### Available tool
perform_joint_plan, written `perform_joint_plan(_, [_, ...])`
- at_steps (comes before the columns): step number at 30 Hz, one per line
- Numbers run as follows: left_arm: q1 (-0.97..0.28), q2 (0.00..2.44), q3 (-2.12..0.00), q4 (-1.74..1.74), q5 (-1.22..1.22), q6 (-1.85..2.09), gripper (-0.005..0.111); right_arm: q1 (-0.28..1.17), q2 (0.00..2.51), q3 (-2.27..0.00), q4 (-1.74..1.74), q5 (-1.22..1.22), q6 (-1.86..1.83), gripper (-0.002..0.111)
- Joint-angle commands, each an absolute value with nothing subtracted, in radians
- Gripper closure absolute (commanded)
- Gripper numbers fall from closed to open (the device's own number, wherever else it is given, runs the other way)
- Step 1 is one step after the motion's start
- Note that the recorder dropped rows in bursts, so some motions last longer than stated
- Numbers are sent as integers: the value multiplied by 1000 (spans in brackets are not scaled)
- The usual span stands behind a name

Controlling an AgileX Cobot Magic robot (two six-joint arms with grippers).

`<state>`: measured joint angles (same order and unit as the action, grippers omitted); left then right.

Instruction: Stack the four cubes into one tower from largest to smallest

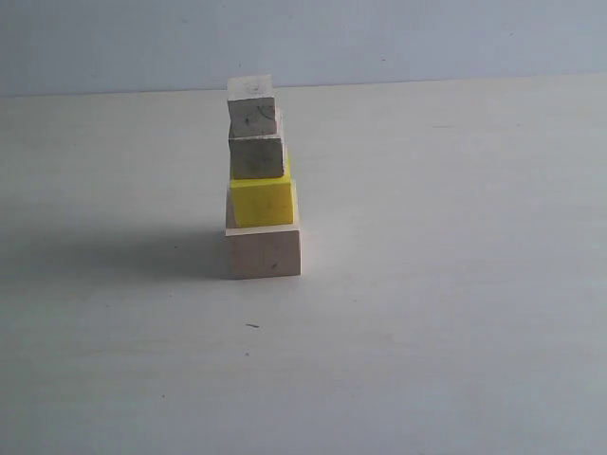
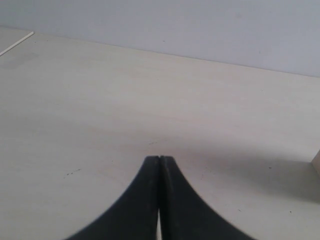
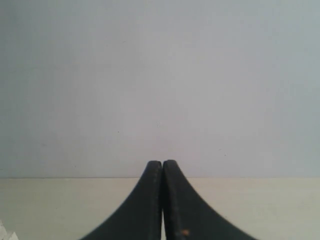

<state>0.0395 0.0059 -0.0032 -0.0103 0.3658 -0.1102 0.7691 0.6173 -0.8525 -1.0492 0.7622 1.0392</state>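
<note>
In the exterior view the four cubes stand as one tower on the pale table. The large pale wood cube (image 1: 265, 251) is at the bottom, the yellow cube (image 1: 262, 200) rests on it, then a smaller wood cube (image 1: 256, 156), and the smallest wood cube (image 1: 252, 104) sits on top, slightly skewed. No arm shows in that view. My left gripper (image 2: 159, 158) is shut and empty above bare table; a sliver of a wood cube (image 2: 317, 161) shows at that view's edge. My right gripper (image 3: 162, 162) is shut and empty, facing the wall.
The pale table (image 1: 455, 313) stretches all round the tower, with a grey-blue wall (image 1: 427, 38) behind it. The tower's shadow (image 1: 114, 254) falls to its left. A small dark speck (image 1: 252, 326) lies in front of the tower.
</note>
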Motion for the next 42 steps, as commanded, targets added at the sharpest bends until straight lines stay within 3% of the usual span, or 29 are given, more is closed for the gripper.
perform_joint_plan(1, [41, 0, 0, -9, 362, -109, 107, 768, 614, -856, -1052, 761, 1039, 108])
perform_joint_plan(12, [41, 0, 0, -9, 362, -109, 107, 733, 587, -856, -1038, 752, 1039, 108])
perform_joint_plan(22, [41, 0, 0, -9, 362, -109, 107, 185, 539, -854, -715, 738, 958, 108])
perform_joint_plan(26, [41, 0, 0, -9, 362, -109, 107, 55, 502, -854, -629, 738, 826, 108])
perform_joint_plan(36, [41, 0, 0, -9, 362, -109, 107, 34, 485, -791, -600, 720, 680, 108])
perform_joint_plan(42, [41, 0, 0, -9, 362, -109, 107, 34, 494, -654, -554, 518, 680, 108])
